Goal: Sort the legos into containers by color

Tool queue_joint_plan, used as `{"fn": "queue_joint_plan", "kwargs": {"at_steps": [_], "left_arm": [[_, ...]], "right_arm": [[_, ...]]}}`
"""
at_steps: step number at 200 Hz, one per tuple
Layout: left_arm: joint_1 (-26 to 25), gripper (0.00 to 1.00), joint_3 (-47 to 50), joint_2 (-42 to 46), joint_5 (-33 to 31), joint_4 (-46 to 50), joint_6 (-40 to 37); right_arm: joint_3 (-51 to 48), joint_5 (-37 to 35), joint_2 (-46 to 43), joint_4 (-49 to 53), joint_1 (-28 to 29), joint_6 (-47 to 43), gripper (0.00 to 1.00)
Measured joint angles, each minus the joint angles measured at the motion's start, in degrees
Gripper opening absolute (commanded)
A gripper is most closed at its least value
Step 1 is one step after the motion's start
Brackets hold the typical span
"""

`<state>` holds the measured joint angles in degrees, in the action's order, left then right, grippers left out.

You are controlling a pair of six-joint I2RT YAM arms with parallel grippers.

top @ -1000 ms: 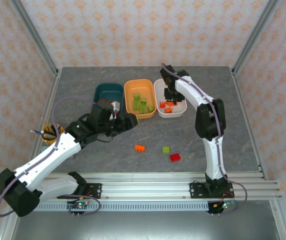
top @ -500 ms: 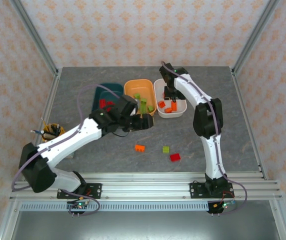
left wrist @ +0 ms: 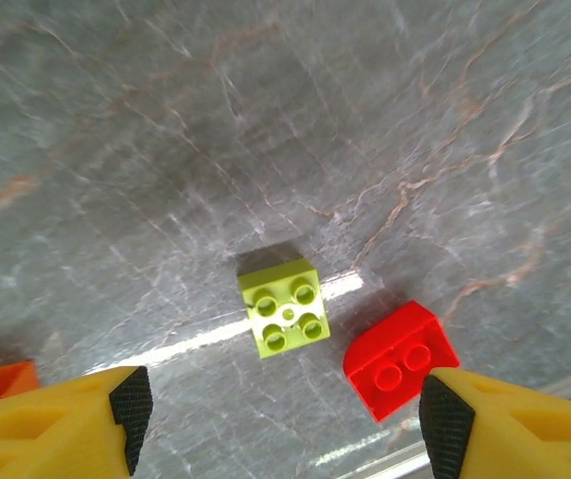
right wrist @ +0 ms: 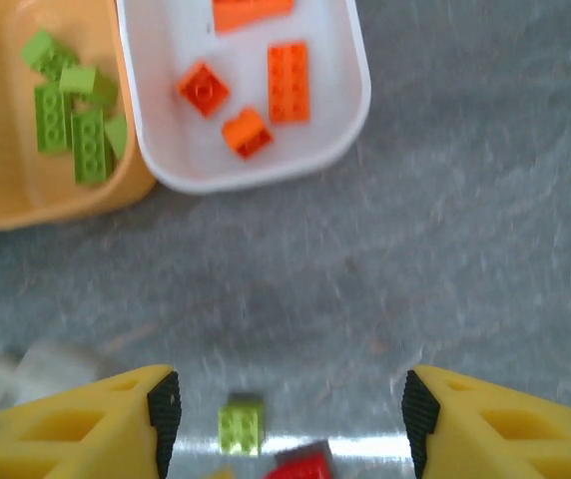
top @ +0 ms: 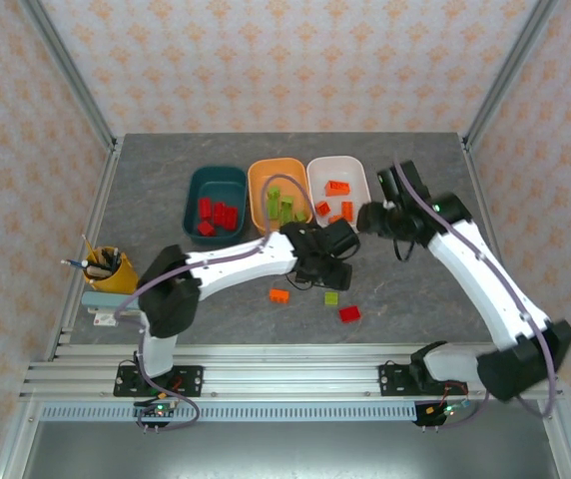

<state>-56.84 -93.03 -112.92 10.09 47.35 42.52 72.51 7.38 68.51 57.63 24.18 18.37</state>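
Tubs hold most bricks by color; I count three left on tabletop: orange, green, red. Left fingers spread above green; right fingers spread, empty.

Patterned wallpaper walls, grey marbled table

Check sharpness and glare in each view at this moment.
Left wrist: sharp, with a bright glare streak on the table running past the green brick. Right wrist: soft and smeared, worst near the bottom, though the orange bricks in the white tub are readable. Top external: crisp, evenly lit.
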Motion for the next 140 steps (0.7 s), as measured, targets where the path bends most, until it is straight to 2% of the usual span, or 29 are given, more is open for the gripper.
{"fn": "queue_joint_plan", "kwargs": {"at_steps": [30,60,104,140], "left_arm": [[-1.84,0.76,-2.91,-6.10,-0.20,4.44,0.48],[-4.15,0.78,-8.04,-9.16,-2.08,8.37,-1.99],[-8.31,0.77,-12.50,-9.25,-3.28,9.84,-9.75],[-10.67,0.75,-12.87,-9.35,-0.31,9.77,-19.02]], "right_arm": [[-8.87,1.07,-12.68,2.40,-0.57,3.82,0.64],[-11.54,1.33,-20.50,6.67,-0.20,6.62,0.64],[-8.02,-4.81,-30.08,10.60,0.28,11.04,0.69],[0.39,-12.81,-33.92,11.76,0.26,14.16,0.70]]}}
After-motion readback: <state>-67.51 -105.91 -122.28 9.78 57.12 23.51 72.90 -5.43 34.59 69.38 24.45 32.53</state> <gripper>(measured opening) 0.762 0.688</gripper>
